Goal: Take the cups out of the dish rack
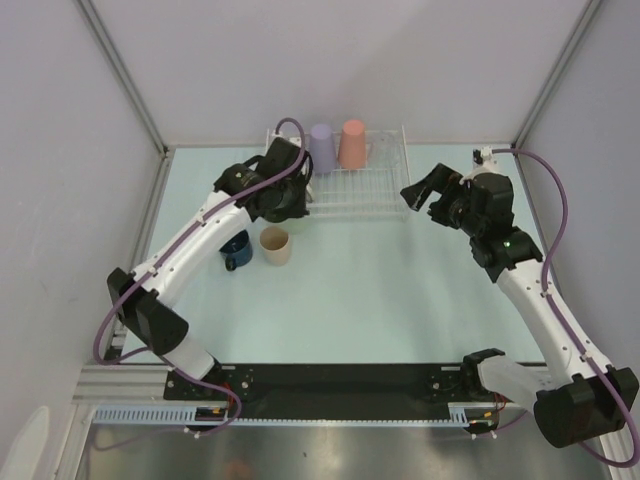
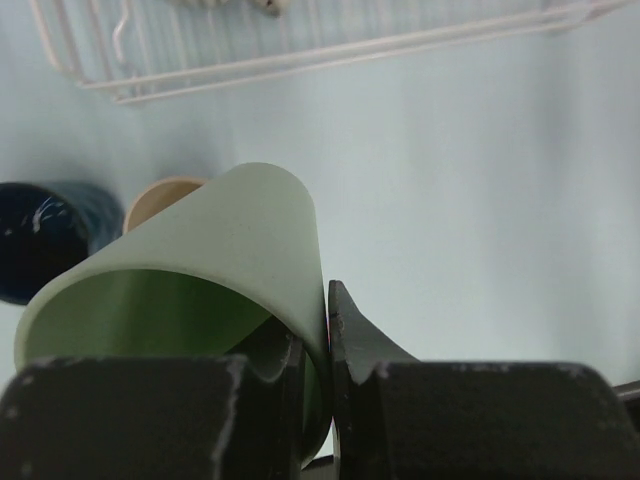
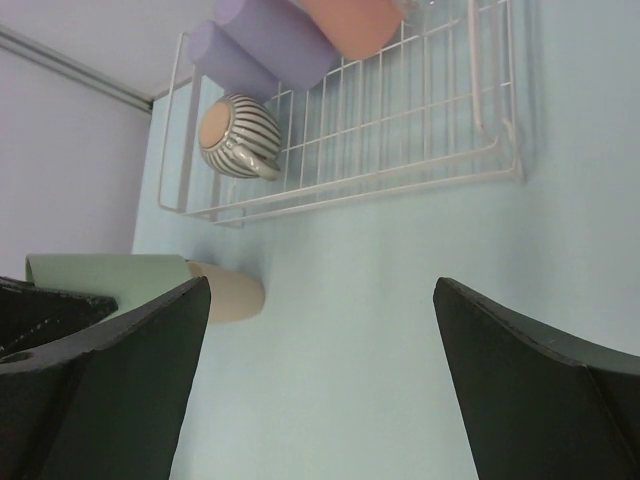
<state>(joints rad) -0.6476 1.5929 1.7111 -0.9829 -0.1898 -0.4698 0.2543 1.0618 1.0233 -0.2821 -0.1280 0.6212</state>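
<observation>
Left pincer clamps green cup — right pincer agape.

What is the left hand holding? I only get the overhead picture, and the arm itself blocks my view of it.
Observer: The left wrist camera shows the left hand shut on a pale green cup, pinching its wall, with one side of the hand inside the cup and the other outside.
Visitor: And is that arm hiding anything in the dish rack?
Observer: Yes. The right wrist camera shows a striped mug sitting in the rack at the end nearest the left arm.
</observation>
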